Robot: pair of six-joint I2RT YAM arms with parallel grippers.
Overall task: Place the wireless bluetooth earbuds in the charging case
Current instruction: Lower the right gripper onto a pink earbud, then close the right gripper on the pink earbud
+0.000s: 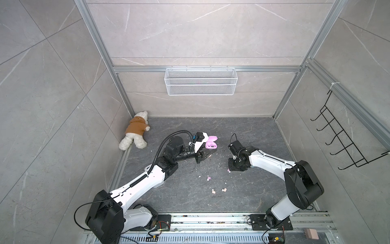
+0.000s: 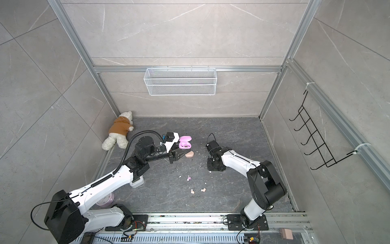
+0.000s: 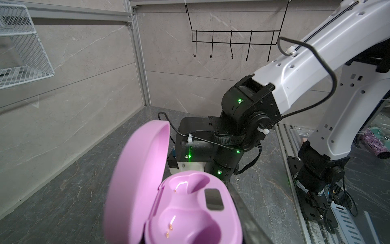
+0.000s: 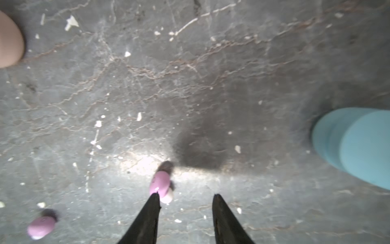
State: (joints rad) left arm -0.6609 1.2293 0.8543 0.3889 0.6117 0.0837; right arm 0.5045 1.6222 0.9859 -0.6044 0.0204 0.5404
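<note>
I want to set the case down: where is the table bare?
Bare: the far strip between the pink charging case and the back wall, and the far right corner. Crowded: the near middle, strewn with earbuds.

Stretches the white-and-black left arm from its 7 o'clock base toward 1 o'clock, wrist bent to 3 o'clock. Clamps the black left gripper on an open lilac plastic charging case. Folds the matching right arm from 5 o'clock toward 10 o'clock, with the black right gripper aimed straight down, tapered fingers parted.
</note>
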